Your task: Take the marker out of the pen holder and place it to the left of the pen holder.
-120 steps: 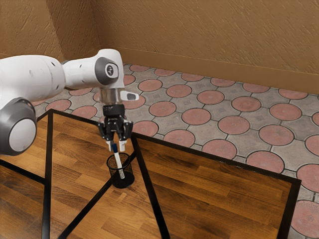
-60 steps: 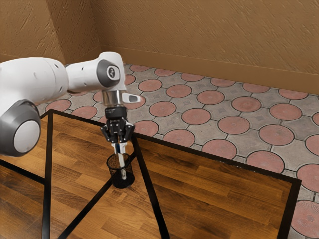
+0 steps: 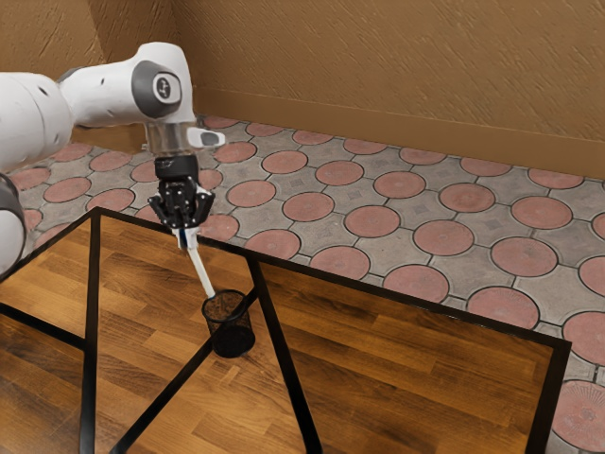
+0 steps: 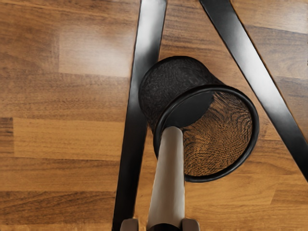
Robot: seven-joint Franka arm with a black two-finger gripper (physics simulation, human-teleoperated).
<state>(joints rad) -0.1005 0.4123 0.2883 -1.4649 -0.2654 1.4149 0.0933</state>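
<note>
Now my gripper [image 3: 188,236] is higher, more to the exterior view's left; its fingers pinch the marker [image 3: 201,271], only its width apart; the low end is near the pen holder [image 3: 233,340] rim — almost time to put it down.

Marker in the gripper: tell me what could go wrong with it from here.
The marker slants, its lower tip close to the rim of the pen holder, so a low sideways move might snag the rim and tip the holder. The gripper grips only its upper end, so a bump could swivel it or knock it loose.
</note>
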